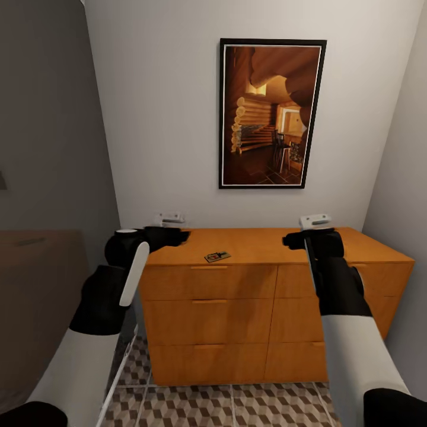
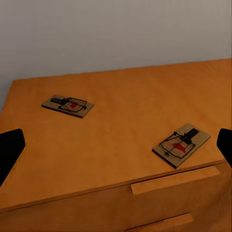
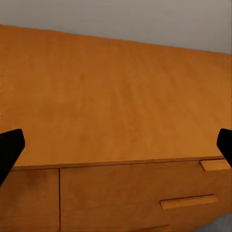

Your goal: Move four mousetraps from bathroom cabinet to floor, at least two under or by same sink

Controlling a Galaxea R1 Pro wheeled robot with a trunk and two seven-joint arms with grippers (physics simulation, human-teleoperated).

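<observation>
The cabinet (image 1: 249,308) stands against the far wall. One mousetrap (image 1: 217,256) lies near the front edge of its top, between my two arms. In the left wrist view there are two mousetraps on the cabinet top (image 2: 121,111): one further back (image 2: 67,106) and one by the front edge (image 2: 182,144). My left gripper (image 2: 116,150) hangs open above that top, its dark fingertips (image 2: 9,150) spread wide. It hovers over the cabinet's left end (image 1: 178,236). My right gripper (image 3: 116,145) is open over bare wood near the right end (image 1: 292,240). Bathroom floor (image 1: 237,406) tiles lie below.
A framed picture (image 1: 271,112) hangs on the wall above the cabinet. A side wall (image 1: 397,196) closes in at the right. A dark brown low surface (image 1: 35,284) sits at the left. Bar handles (image 3: 188,201) stick out from the drawer fronts.
</observation>
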